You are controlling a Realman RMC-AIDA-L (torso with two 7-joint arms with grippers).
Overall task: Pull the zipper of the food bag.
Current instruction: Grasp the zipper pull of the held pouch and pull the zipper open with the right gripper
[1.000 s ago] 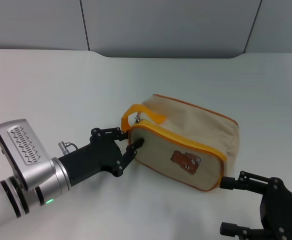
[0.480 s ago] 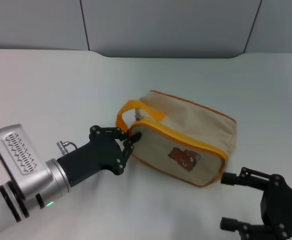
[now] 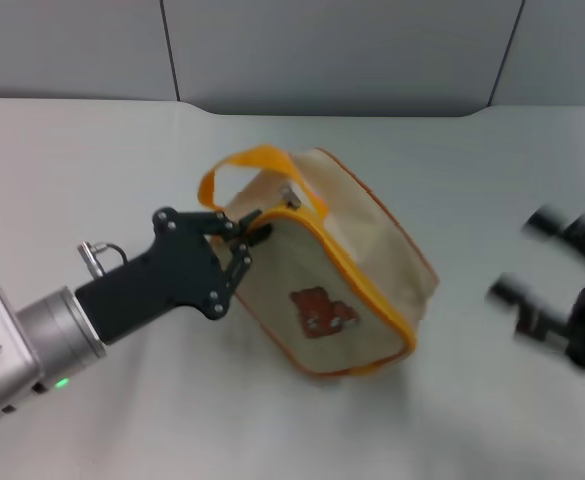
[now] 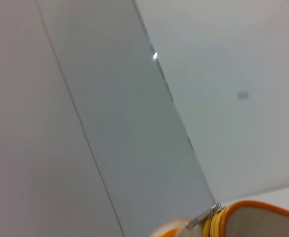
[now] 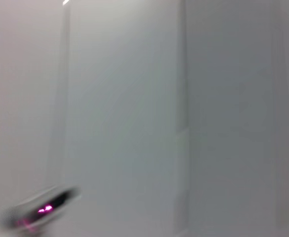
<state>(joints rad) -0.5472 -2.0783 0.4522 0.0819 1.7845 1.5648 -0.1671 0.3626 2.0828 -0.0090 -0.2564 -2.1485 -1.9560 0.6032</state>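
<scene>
- The left end effector, black and linked, reaches in from about 8 o'clock in the head view on a silver arm; its fingertips are pinched together against the food bag's upper corner, and whether they hold fabric or the metal pull cannot be told.
- The food bag lies near the middle of the pale surface, skewed so its length runs from roughly 11 o'clock down to 5 o'clock.
- The bag's bear-printed panel faces the camera, the small brown bear sitting low on it.
- The zipper edges that panel as an orange-yellow band; a small silver pull shows at the bag's top corner, close to the left fingertips.
- The orange loop handle arches up from the bag's 11 o'clock end, above the left end effector.
- The right end effector hovers at 3 o'clock, well apart from the bag, smeared by motion, its two fingers spread open with nothing between them.
- In the left wrist view only a yellow-edged corner of the bag and a silver bit of metal show.
</scene>
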